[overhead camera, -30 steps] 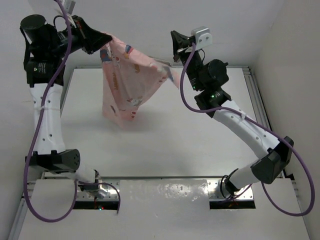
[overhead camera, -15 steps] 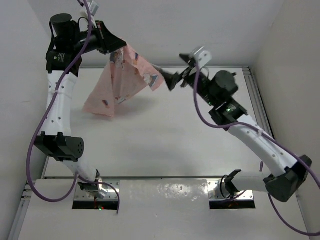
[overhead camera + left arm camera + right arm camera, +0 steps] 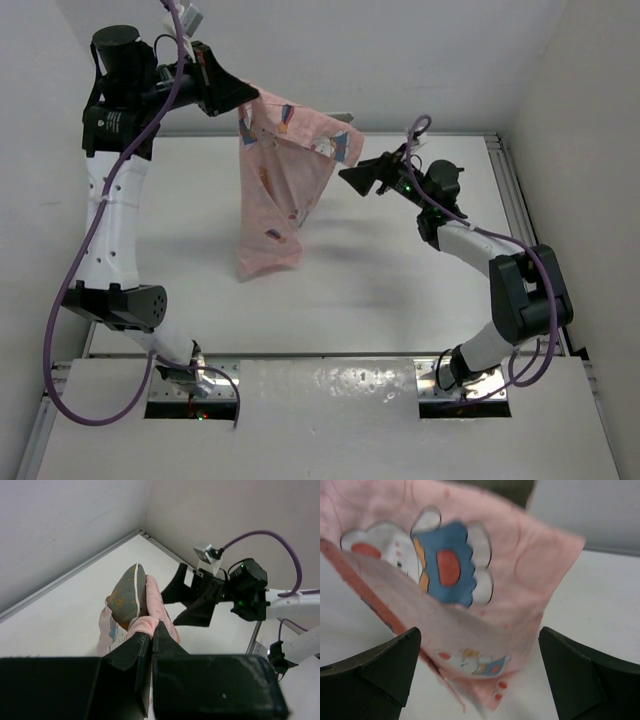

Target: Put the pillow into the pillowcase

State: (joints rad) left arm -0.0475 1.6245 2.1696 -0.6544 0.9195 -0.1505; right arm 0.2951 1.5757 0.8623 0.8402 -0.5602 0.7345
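The pillowcase (image 3: 272, 190) hangs over the surface (image 3: 400, 290) toward 11 o'clock, likely so gravity seats the pillow (image 3: 126, 596), whose olive top edge shows at its mouth. The left jaws are clenched on the pink upper hem. The right jaws, spread wide and holding nothing, sit at the cloth's 3 o'clock. The surface is plain white, with pale walls (image 3: 420, 60) on three sides.

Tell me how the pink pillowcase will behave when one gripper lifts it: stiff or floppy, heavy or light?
Probably floppy: the pillowcase hangs in loose folds below the left gripper, which pinches its top edge. Likely thin and light, since its free edge curls in front of the open right gripper. It may swing.
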